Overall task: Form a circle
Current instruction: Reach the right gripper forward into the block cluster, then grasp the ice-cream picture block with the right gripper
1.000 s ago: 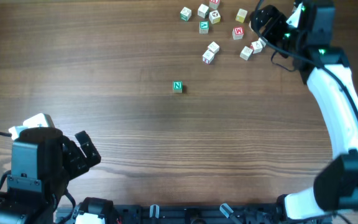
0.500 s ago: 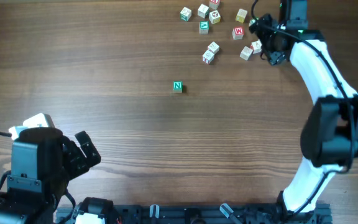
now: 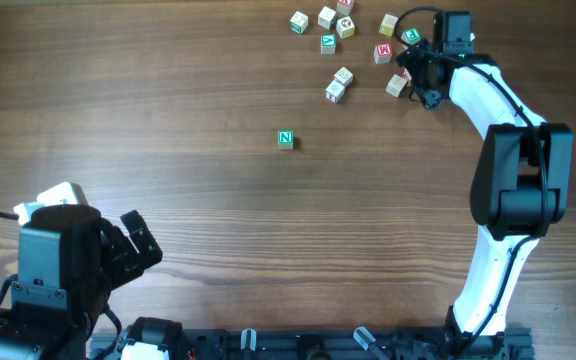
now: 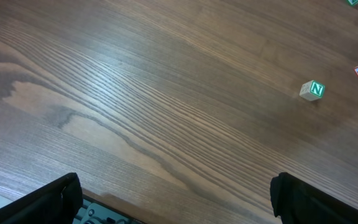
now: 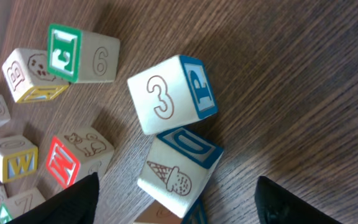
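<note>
While the left wrist camera catches only the dark tips of the fingers [image 4: 48,199] in its bottom corners, that is enough to show the left gripper [image 4: 179,202] spread wide, with nothing but bare table [image 4: 135,93] between the tips. Overhead, it sits at the near left corner, well apart from every cube.

Farther out, near mid-table, the N cube [image 3: 285,139] lies alone with its green letter facing up.

Along the far edge lies the cluster of letter cubes [image 3: 328,43], a loose scatter with a few pairs touching and no closed ring. Its topmost cube is cut off by the frame edge. The right arm [image 3: 508,120] reaches across the right end of the cluster and covers the cubes under it.

Up close, the right gripper [image 5: 182,199] shows only two dark finger tips at the bottom of its view. They are spread to either side of the D cube [image 5: 179,174], with a gap of table showing on each side. The 3 cube [image 5: 166,93] touches the D cube from beyond. Another cube below them is almost entirely cut off. To the left are the 6 cube [image 5: 82,56], touching the B cube [image 5: 27,74], and the W cube [image 5: 11,158], beside a red-lettered one.
</note>
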{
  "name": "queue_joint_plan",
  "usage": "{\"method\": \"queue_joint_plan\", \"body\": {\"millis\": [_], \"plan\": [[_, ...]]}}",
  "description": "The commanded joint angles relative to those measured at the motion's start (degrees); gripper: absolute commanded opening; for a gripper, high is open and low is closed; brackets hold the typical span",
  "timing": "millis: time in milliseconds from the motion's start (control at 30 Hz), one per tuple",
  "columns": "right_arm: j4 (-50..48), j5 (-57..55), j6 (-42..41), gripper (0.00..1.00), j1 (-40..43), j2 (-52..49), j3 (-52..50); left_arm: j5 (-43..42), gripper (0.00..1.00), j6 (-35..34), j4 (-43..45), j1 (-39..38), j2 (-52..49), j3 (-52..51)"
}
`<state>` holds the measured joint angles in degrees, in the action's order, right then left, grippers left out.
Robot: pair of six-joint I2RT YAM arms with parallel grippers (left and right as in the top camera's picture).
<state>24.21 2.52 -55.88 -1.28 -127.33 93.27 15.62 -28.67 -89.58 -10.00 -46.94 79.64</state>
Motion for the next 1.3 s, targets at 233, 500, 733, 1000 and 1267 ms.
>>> {"method": "queue_joint_plan", "body": {"millis": [233,500,733,1000,1267], "plan": [[-1.42,-1.64,-2.4,0.63,-1.18,-5.68,1.66,0.94,1.0,-0.74,0.13,0.33,0.11,-0.31],[-0.68,-1.66,1.92,0.41,-1.16,-5.62,1.68,0.94,1.0,-0.74,0.13,0.33,0.11,-0.31],[-0.31,-1.66,13.14,0.37,-1.11,0.35,2.03,0.94,1.0,-0.74,0.15,0.33,0.11,-0.31],[6.6,-1.64,21.7,0.37,-1.14,13.75,2.03,0.94,1.0,-0.74,0.15,0.33,0.11,-0.31],[5.11,-4.61,20.65,0.59,-1.46,5.84,1.75,0.94,1.0,-0.74,0.13,0.33,0.11,-0.31]]}}
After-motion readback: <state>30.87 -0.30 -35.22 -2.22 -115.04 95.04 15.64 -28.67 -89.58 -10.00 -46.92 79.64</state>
